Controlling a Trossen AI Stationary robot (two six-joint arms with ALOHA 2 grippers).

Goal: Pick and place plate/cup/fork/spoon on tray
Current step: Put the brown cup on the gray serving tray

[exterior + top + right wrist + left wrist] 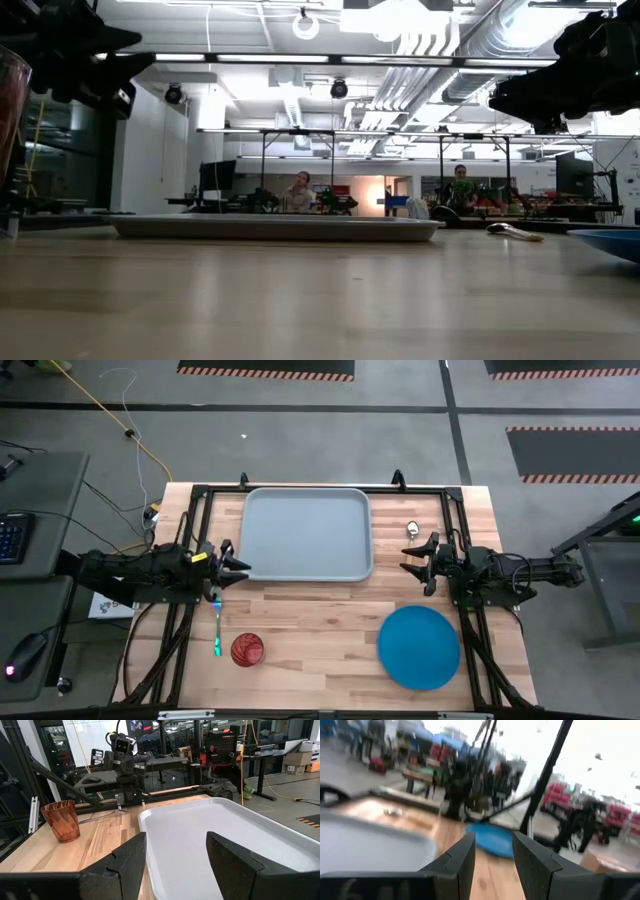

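Note:
The grey-blue tray [308, 535] lies flat at the table's far middle. The blue plate [419, 647] lies at the near right. The reddish-brown cup [247, 650] stands upright at the near left, with the teal-handled fork [217, 628] flat beside it. The spoon's silver bowl [412, 529] shows right of the tray; its handle runs toward the near side. My left gripper [244, 566] is open and empty at the tray's left edge, above the fork's tines. My right gripper [410, 565] is open and empty, right of the tray and just near of the spoon.
Black frame rails [190, 540] run along the table's left, right and far sides. Bare wood [320, 620] lies between cup and plate, near of the tray. The right wrist view shows the cup [61, 821], the tray [210, 830] and my left arm [122, 750] beyond.

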